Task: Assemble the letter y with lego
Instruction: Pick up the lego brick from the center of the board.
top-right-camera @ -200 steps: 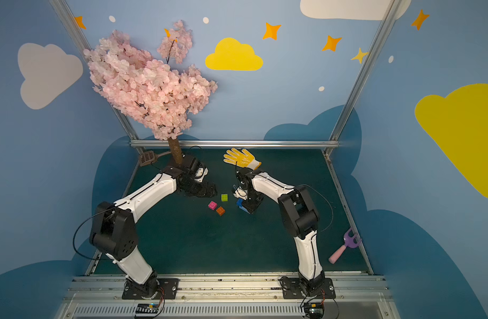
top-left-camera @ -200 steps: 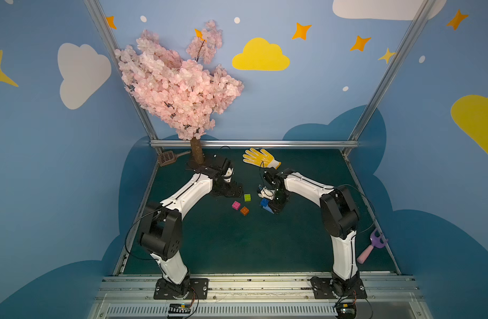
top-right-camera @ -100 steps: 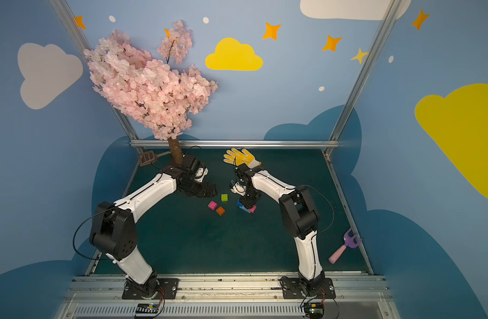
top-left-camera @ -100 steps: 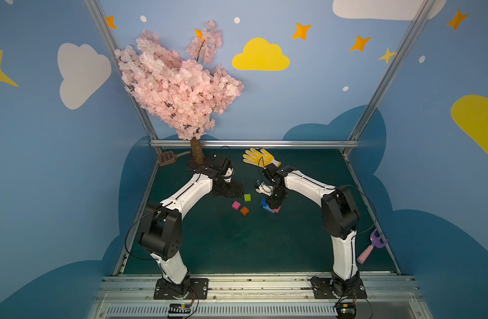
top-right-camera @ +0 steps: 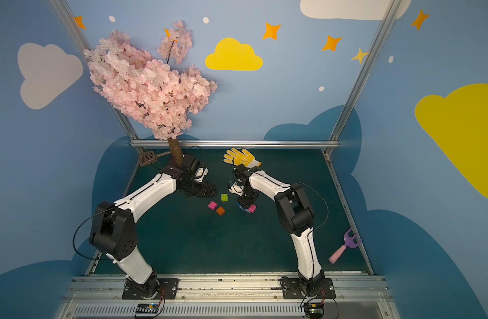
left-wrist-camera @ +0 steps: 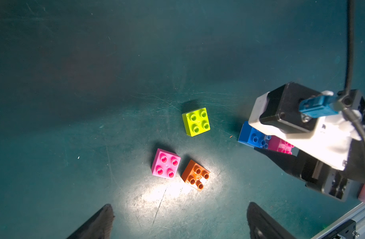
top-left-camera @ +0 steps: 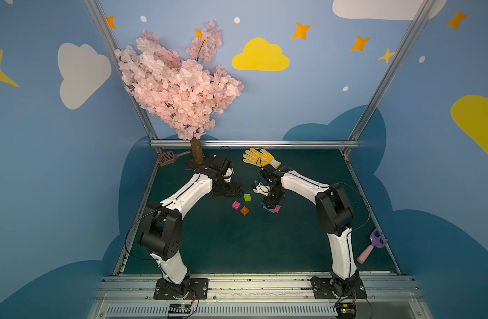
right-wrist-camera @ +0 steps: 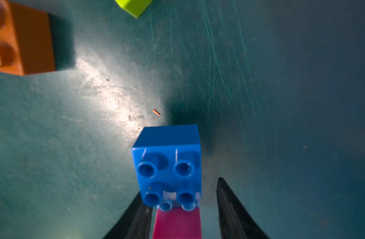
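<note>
Three loose lego bricks lie mid-mat: lime green (top-left-camera: 247, 197) (left-wrist-camera: 196, 122), pink (top-left-camera: 236, 205) (left-wrist-camera: 166, 163) and orange (top-left-camera: 244, 211) (left-wrist-camera: 195, 174). To their right sits a joined stack: a dark blue brick (top-left-camera: 263, 204) (right-wrist-camera: 169, 161) and a pink brick (top-left-camera: 276, 208) (right-wrist-camera: 177, 223) on a light blue one (right-wrist-camera: 166, 206). My right gripper (top-left-camera: 271, 203) (right-wrist-camera: 180, 207) straddles the stack's pink brick, open, with a gap at one finger. My left gripper (top-left-camera: 234, 190) (left-wrist-camera: 180, 215) hovers wide open behind the loose bricks, holding nothing. The letter y is not in view.
A yellow glove (top-left-camera: 260, 158) lies at the back behind the right arm. The tree trunk (top-left-camera: 197, 150) and a brown scoop (top-left-camera: 166, 158) stand back left. A pink-and-purple toy rake (top-left-camera: 372, 247) lies at the right edge. Bare green mat stretches toward the front rail.
The right gripper has drawn back slightly from the stack, uncovering its pink brick, and its jaws have eased a little. The left arm and the loose bricks have not moved.
</note>
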`<action>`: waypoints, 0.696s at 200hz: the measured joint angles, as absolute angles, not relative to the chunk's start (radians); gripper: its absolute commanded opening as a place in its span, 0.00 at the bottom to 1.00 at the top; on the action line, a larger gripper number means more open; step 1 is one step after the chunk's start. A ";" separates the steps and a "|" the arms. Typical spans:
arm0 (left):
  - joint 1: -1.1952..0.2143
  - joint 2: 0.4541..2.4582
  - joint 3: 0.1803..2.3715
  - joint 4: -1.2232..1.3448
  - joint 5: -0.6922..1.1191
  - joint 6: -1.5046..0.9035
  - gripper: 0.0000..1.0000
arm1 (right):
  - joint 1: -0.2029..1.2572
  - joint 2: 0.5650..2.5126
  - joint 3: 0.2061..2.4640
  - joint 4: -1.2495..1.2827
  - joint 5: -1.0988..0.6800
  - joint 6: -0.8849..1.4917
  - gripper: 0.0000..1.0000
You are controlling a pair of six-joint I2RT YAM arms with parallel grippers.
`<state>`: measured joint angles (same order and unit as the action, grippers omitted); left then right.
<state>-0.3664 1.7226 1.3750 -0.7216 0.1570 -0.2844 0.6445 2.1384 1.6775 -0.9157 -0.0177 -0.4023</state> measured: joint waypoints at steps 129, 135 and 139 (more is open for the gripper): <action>-0.366 1.723 1.375 -0.722 0.157 -0.284 1.00 | 0.645 2.167 1.677 -0.905 -0.022 -0.409 0.41; -0.366 1.723 1.375 -0.722 0.157 -0.284 1.00 | 0.645 2.167 1.677 -0.905 -0.022 -0.409 0.38; -0.366 1.723 1.375 -0.722 0.157 -0.284 1.00 | 0.645 2.167 1.677 -0.905 -0.021 -0.409 0.36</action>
